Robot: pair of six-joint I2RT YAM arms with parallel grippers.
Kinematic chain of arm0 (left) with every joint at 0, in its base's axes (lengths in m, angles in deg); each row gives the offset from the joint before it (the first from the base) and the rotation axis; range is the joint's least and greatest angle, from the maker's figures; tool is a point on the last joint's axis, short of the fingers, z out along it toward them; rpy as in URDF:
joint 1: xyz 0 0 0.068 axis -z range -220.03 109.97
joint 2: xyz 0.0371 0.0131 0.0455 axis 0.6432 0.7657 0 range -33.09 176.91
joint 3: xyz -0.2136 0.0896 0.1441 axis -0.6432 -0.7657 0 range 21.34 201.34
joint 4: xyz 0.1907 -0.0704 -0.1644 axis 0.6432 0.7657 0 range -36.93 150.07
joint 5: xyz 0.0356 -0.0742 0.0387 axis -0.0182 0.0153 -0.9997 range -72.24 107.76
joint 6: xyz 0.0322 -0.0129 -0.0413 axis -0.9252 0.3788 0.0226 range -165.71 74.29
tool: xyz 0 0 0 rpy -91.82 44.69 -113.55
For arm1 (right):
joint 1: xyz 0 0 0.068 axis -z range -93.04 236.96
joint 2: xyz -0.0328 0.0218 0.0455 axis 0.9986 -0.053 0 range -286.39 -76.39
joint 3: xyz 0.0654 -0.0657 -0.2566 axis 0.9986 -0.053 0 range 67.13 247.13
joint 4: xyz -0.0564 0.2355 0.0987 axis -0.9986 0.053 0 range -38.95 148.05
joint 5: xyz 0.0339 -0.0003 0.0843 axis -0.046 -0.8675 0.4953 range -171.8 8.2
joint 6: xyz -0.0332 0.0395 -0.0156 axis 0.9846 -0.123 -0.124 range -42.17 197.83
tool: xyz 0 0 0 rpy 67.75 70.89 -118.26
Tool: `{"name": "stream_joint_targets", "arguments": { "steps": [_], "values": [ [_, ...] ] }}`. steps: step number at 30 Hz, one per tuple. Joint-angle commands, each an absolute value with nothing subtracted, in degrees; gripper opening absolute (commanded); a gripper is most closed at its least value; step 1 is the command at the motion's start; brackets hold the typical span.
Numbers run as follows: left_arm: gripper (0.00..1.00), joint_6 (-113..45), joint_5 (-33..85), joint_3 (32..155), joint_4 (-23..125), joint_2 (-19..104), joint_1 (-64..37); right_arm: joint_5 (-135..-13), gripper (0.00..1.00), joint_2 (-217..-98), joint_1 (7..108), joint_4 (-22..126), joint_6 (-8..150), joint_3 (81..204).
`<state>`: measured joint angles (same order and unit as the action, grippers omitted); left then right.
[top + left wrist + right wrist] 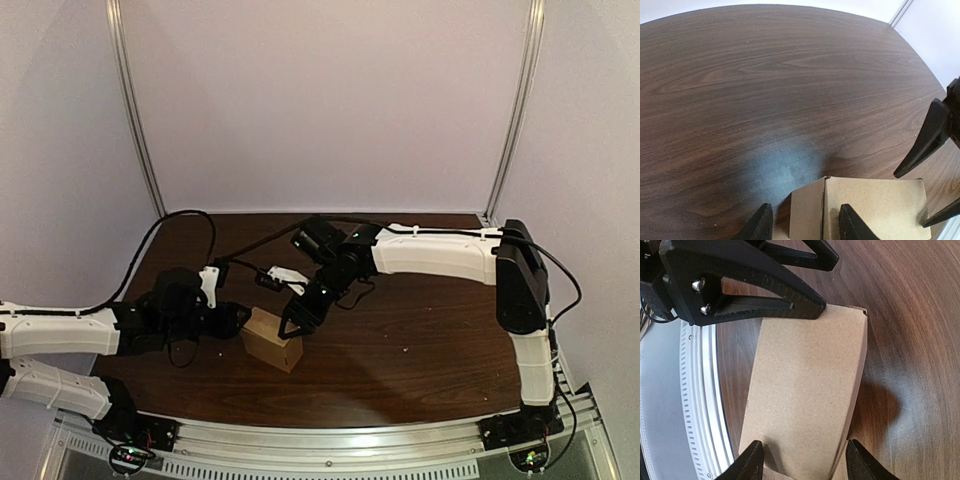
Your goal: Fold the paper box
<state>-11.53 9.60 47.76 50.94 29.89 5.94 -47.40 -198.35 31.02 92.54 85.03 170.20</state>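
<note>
Right wrist — paper box (pixel 805 380), between fingertips of right end effector (pixel 802 462)

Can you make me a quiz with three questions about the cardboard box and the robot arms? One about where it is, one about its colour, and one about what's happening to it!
1. Where is the paper box?
A) between the two grippers
B) on a shelf
C) on the floor

2. What colour is the box?
A) white
B) light brown
C) blue

3. How is the box right now?
A) lifted in the air
B) squashed flat
C) resting on the table

Answers:
1 A: the left gripper is at its left side and the right gripper reaches over its top.
2 B: all three views show plain tan card.
3 C: the top view shows its base on the dark wood.
</note>
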Motion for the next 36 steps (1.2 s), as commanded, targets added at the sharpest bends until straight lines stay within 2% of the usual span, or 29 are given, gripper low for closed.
{"name": "stream_joint_targets", "arguments": {
  "steps": [1,13,21,25,36],
  "values": [
    [0.47,-12.27,7.13,44.82,54.98,32.75,5.93,-52.67,0.57,-200.55,30.8,94.46,86.05,166.73],
    [0.47,-11.79,6.46,43.56,51.45,37.25,5.89,-54.81,0.56,-200.86,30.67,93.62,86.64,165.0],
    [0.49,-18.21,5.53,57.58,61.15,29.45,5.93,-55.18,0.56,-200.58,30.64,94.1,86.84,165.92],
    [0.5,-19.3,5.46,60.14,63.06,28.98,5.93,-55.34,0.56,-200.8,30.7,94.27,86.8,166.24],
    [0.46,-15.34,7.58,48.69,54.4,34.12,5.92,-54.96,0.56,-201.1,30.71,94.66,86.66,166.62]
  ]
}}
